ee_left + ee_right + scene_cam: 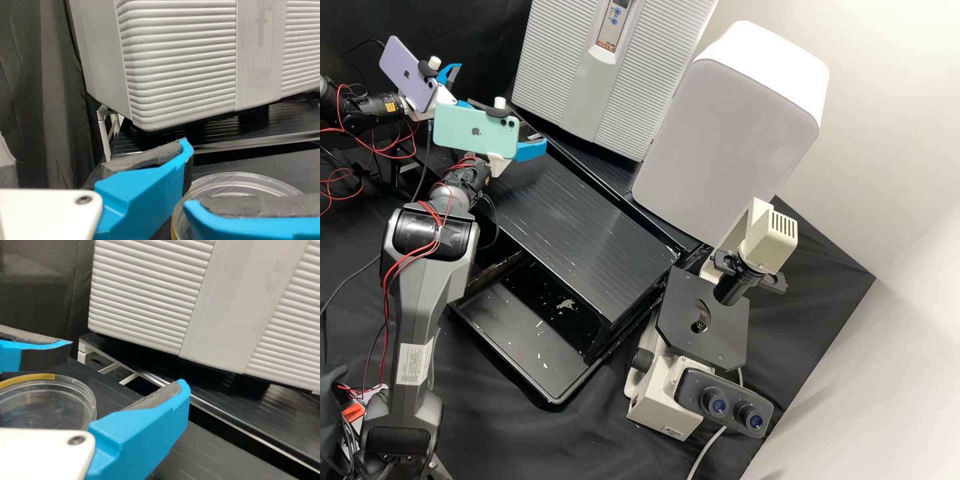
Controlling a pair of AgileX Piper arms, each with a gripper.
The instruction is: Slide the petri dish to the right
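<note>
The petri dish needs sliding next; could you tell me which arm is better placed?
Probably the right: in its wrist view the petri dish lies between the fingers of the open right gripper. In the left wrist view a blue finger covers part of it.

The high camera looks forward and down across the table [520, 427] from afar; both wrist cameras sit close behind their fingers [145, 195], facing the ribbed unit [587, 67] (all three share it).

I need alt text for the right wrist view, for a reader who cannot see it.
A clear petri dish lies on a black ribbed surface between the open blue fingers of the right gripper. Behind it stands a white ribbed appliance.
</note>
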